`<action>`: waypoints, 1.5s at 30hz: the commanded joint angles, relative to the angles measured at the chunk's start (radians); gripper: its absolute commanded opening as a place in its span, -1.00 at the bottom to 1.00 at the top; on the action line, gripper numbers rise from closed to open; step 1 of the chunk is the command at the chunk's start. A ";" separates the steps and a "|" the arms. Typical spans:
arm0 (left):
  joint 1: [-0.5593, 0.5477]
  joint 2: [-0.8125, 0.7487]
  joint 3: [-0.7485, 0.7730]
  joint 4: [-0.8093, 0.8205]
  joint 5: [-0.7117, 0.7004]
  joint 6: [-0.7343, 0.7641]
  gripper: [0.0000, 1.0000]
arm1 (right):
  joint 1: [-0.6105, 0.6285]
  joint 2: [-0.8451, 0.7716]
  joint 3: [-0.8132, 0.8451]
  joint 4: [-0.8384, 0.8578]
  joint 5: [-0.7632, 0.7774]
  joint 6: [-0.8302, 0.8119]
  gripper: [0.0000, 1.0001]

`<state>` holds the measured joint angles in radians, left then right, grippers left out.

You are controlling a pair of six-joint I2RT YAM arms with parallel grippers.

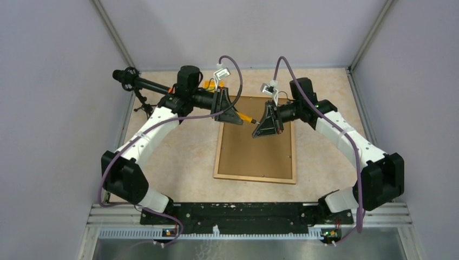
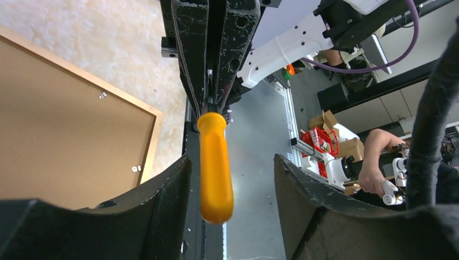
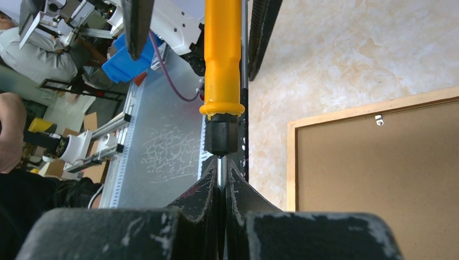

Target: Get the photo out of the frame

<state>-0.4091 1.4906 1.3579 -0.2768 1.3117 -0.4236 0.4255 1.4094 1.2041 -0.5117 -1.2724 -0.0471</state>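
Picture frame with a narrow brown wooden rim and plain brown fibreboard back (image 1: 254,154), that's our subject, lying flat and back-up on the bench directly beneath both sets of fingers. Only its back side shows.

Up at the right gripper (image 3: 222,174), the fingers are pinched tight together on the thin metal shaft of an orange-handled screwdriver (image 3: 222,54), clamped just below its black collar. The handle points straight away from those fingers towards the left gripper (image 2: 231,161). There the fingers stand apart, one on either side of the orange handle (image 2: 215,162), with daylight showing on both sides. They bracket it, no contact that I can see. So the tool hangs level between the two, gripped at the shaft end only.

Looking out from the left fingers, the corner of the frame (image 2: 65,135) sits off to their left and below, with two small metal clips (image 2: 102,95) along the edge of the backing board. From the right fingers, the frame (image 3: 379,184) lies to their right, one more small metal clip (image 3: 379,120) near its rim.

Around the frame runs the beige marbled bench top (image 1: 184,157). Beyond the fingertips on both wrist views, a grey metal rail strip (image 3: 162,146) shows, and past it a person's forearm (image 2: 379,149).
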 commanded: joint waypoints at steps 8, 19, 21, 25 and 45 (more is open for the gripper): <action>-0.011 0.036 0.005 0.173 -0.002 -0.107 0.02 | 0.015 -0.001 -0.013 0.111 -0.010 0.074 -1.00; -0.013 0.033 -0.010 0.179 -0.018 -0.106 -0.26 | 0.016 0.013 -0.019 0.142 0.010 0.108 -1.00; -0.013 0.028 -0.022 0.182 -0.019 -0.106 -0.26 | 0.017 0.014 -0.019 0.141 0.016 0.110 -1.00; -0.013 0.023 -0.031 0.186 -0.019 -0.107 -0.19 | 0.017 0.018 -0.019 0.144 0.020 0.114 -1.00; -0.003 0.028 -0.035 0.172 -0.049 -0.075 -0.22 | 0.017 0.012 -0.038 0.130 0.001 0.099 -1.00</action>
<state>-0.4175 1.5326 1.3201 -0.1345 1.2598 -0.5201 0.4320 1.4357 1.1782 -0.3950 -1.2583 0.0711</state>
